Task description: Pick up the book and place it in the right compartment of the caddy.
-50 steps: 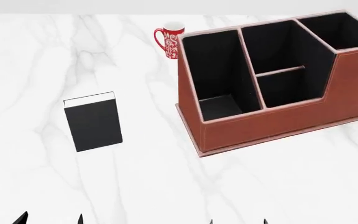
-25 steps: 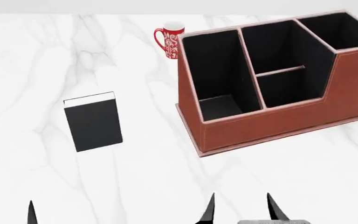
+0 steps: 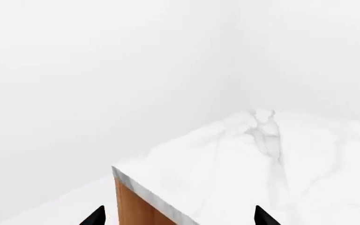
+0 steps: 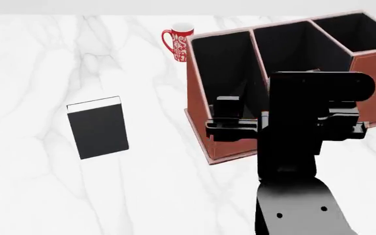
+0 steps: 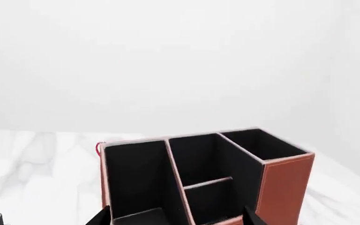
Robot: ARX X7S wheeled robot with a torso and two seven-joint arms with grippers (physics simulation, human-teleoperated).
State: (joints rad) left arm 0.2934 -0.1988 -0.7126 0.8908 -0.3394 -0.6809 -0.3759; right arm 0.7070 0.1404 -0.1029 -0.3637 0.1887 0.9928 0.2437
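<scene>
Your right gripper [image 5: 175, 219] hangs spread before the reddish-brown leather-look caddy [image 4: 371, 83]; left gripper [image 3: 178, 216] spread too; thick black book [image 4: 98, 128] left of caddy.

Left of my black right claw [image 4: 230, 128] lies the black book [image 4: 99, 131] with white page edges; beyond it stand the reddish-brown, black-lined caddy [image 4: 375, 73] and the red-and-white patterned mug [image 4: 177, 42].
</scene>
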